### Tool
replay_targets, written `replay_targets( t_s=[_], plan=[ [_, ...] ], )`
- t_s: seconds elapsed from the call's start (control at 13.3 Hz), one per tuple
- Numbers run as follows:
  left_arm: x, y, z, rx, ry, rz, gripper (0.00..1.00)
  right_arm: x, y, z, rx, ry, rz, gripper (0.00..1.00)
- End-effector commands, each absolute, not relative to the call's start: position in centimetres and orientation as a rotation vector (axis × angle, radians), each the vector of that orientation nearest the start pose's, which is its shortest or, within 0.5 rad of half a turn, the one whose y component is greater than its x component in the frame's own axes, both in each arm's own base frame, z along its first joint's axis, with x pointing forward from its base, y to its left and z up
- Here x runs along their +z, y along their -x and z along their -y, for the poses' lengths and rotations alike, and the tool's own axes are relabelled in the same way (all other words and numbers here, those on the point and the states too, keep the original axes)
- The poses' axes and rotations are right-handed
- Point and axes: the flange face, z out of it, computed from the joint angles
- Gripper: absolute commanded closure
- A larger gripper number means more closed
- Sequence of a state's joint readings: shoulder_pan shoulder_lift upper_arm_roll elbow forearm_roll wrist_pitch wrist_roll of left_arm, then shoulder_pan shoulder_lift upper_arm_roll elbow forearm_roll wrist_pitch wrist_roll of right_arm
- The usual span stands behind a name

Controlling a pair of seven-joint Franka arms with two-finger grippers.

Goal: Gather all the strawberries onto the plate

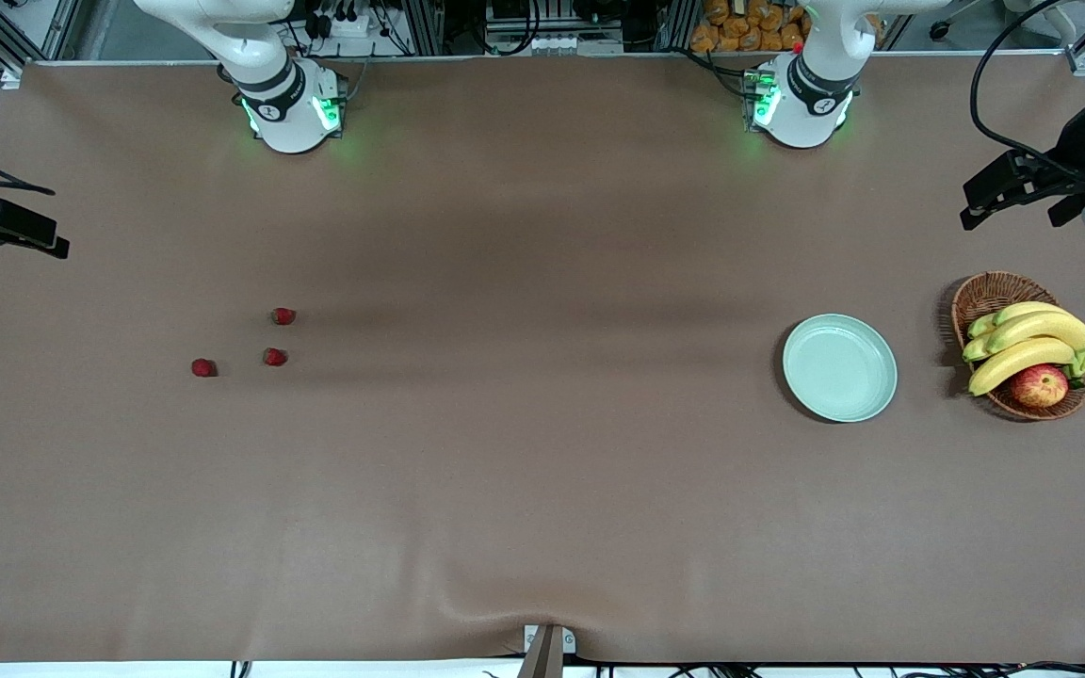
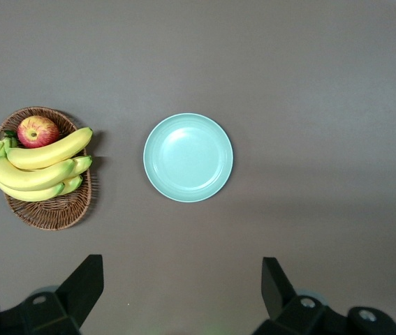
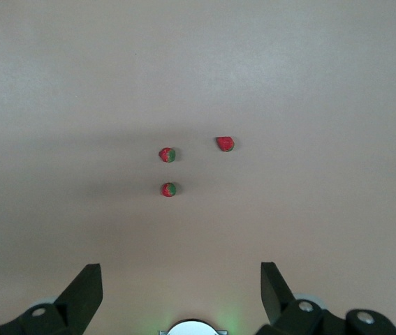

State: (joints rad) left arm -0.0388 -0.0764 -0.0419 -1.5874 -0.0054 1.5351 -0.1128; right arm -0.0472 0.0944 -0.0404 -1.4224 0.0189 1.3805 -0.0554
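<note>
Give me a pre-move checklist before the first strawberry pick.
1. Strawberries located: three on the table toward the right arm's end, at and, apart from each other: ok.
2. Plate holds nothing, sits beside the basket toward the left arm's end: ok.
3. Right gripper open, high over the table with the strawberries in its view: ok.
4. Left gripper open, up over the plate and basket area, holding nothing: ok.
5. Nothing lying between strawberries and plate: ok.
6. Which way each berry's green top points for a grasp: to the right in the right wrist view for two, cannot tell for the third.
</note>
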Motion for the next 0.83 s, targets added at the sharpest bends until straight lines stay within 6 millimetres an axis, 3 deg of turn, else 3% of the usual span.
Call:
replay_targets(
  t_s=[0.0,0.38,0.75],
  plan=[
    [66.8,-52.0,4.0,-0.029,3.166,0.026,0.00,62.9,-56.0,4.3,0.205,3.103,-0.064,0.00],
    [67.5,-52.1,3.6,-0.025,3.157,0.036,0.00,62.8,-56.0,4.2,0.209,3.102,-0.061,0.00],
    [67.6,-52.2,3.3,-0.027,3.163,0.040,0.00,60.5,-56.5,4.2,0.264,3.096,-0.063,0.00]
  ],
)
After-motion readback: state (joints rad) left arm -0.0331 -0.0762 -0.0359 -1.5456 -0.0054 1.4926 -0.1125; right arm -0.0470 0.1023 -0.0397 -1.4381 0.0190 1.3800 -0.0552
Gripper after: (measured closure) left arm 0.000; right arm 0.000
